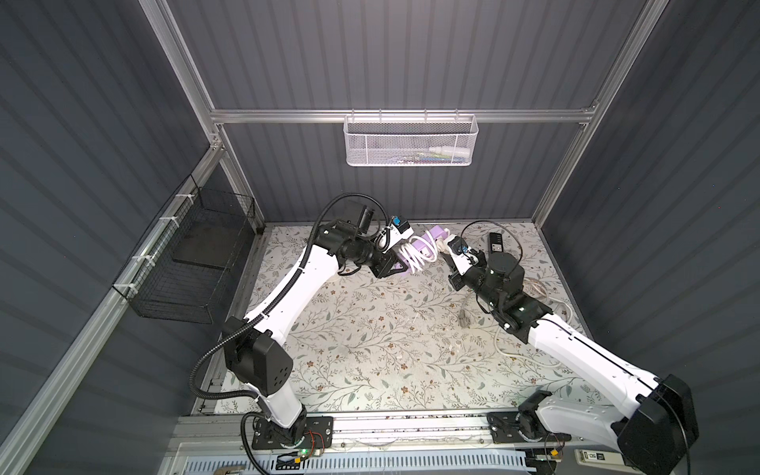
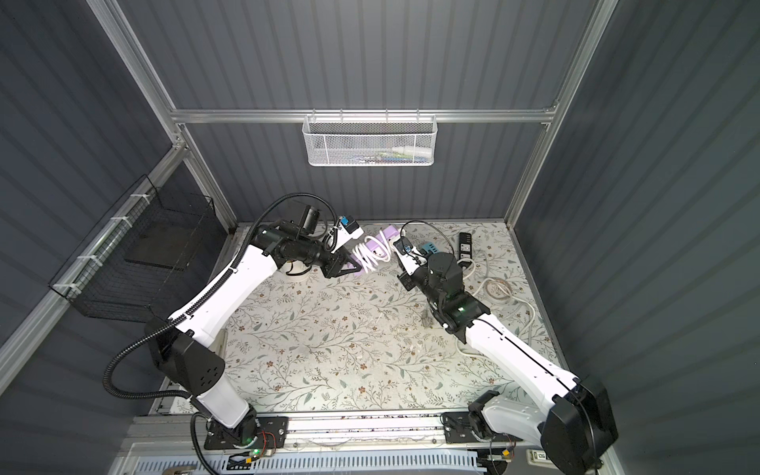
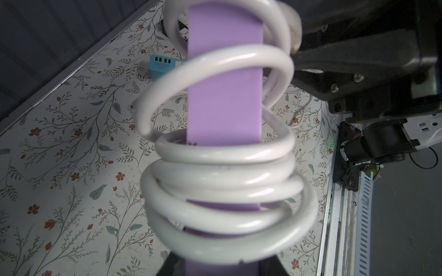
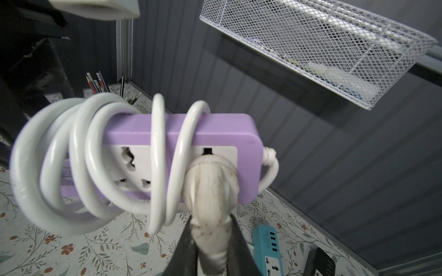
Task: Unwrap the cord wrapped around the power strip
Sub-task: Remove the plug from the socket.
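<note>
A purple power strip [image 1: 427,242] [image 2: 380,242] hangs above the back middle of the table, with a thick white cord [image 1: 416,258] [image 2: 370,258] looped around it several times. My left gripper [image 1: 397,266] [image 2: 351,267] is shut on its near end. In the left wrist view the strip [image 3: 223,95] runs straight out from the left gripper [image 3: 221,267], with the cord [image 3: 215,172] coiled loosely round it. The cord's white plug [image 4: 210,181] sits in a socket of the strip [image 4: 215,129]. My right gripper [image 4: 211,239] [image 1: 444,251] is shut on that plug, a finger on each side.
A teal power strip [image 4: 267,248] and a black one [image 1: 495,242] lie at the back right among loose white cables [image 1: 538,288]. A white mesh basket [image 1: 411,140] hangs on the back wall. A black wire basket [image 1: 193,263] hangs on the left wall.
</note>
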`<state>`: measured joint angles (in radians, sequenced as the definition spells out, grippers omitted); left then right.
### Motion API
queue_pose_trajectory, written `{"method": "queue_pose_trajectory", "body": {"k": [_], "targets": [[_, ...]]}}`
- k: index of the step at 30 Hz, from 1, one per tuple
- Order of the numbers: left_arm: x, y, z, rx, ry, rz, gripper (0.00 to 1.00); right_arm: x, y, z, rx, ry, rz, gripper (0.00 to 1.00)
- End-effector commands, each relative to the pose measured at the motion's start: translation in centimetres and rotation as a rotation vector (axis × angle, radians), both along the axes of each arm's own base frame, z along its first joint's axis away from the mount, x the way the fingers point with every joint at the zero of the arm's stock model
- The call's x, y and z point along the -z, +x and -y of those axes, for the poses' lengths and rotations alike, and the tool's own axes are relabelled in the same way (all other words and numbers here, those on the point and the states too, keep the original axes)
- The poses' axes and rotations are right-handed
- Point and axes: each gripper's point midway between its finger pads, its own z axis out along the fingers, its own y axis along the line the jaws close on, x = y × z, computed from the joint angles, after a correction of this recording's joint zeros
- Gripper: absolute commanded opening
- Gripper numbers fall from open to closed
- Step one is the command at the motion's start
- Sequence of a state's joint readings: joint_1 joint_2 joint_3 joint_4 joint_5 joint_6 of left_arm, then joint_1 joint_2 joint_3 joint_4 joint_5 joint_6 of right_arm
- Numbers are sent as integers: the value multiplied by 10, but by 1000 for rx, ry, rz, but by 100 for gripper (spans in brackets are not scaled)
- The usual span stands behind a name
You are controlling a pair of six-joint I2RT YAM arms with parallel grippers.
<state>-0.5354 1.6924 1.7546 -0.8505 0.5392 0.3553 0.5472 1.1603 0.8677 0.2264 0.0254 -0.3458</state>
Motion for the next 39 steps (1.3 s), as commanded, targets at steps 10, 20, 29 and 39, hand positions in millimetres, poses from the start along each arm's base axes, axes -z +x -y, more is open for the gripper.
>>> {"method": "queue_pose_trajectory", "body": {"k": [10,20,29,39], "targets": [[-34,15,5,-75,-94,89,0,-20,-28,-15,-89,149,-33,0],[-33,11,8,-56,-106,75,0,-16,-37,-21,-107,159,-57,0],[-34,9,4,-59,-98,90,0,-31,-17,14,-81,241,-82,0],[-34,10,4,-63,-95,96,0,-34,-4,39,-31,233,-85,0]]}}
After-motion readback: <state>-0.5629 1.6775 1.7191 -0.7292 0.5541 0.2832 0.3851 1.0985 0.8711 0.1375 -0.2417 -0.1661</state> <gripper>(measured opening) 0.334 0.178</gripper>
